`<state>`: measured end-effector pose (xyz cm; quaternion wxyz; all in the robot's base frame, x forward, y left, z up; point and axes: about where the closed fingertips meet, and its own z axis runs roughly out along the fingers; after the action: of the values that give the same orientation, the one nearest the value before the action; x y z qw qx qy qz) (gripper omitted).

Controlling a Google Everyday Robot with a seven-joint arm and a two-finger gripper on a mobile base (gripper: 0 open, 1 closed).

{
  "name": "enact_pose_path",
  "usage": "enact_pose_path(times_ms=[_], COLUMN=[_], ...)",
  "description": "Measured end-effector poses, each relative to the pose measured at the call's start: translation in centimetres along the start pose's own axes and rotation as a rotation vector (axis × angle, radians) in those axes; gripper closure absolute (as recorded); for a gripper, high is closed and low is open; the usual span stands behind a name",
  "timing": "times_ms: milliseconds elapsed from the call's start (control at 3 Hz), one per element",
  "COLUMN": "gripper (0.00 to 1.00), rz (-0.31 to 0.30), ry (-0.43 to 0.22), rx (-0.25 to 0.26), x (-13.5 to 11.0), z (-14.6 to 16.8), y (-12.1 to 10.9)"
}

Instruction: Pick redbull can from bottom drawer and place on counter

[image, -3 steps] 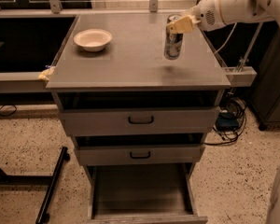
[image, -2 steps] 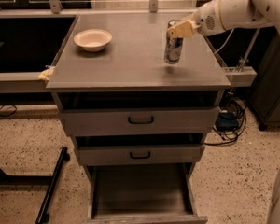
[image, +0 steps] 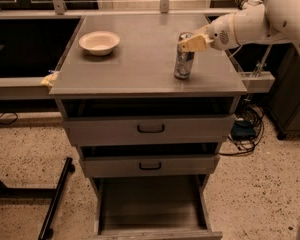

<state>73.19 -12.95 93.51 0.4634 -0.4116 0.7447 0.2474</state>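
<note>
The redbull can (image: 184,60), slim and silvery with blue patches, stands upright at the right side of the counter (image: 140,69). Its base is at or just above the top; I cannot tell which. My gripper (image: 192,42), with tan fingers on a white arm reaching in from the right, is shut on the can's upper part. The bottom drawer (image: 150,204) is pulled out below, and its flat grey floor is bare.
A white bowl (image: 99,42) sits at the counter's back left. The two drawers with black handles (image: 151,129) are slightly ajar. A yellow scrap (image: 50,79) lies by the left front corner. A black stand leg (image: 55,199) is at the lower left and cables (image: 245,131) are on the floor at the right.
The gripper has moved down and slightly toward the front with the can in it. The bowl and drawers have not moved.
</note>
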Motion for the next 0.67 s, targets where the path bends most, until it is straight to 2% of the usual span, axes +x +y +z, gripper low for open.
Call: enact_pose_path(times_ms=[333,667], gripper=[0.82,0.57], rz=[-0.001,-0.001], ry=[0.000,0.000], rx=[-0.002,-0.002], x=[0.05,0.06], z=[0.05,0.06], y=[0.05,0.05])
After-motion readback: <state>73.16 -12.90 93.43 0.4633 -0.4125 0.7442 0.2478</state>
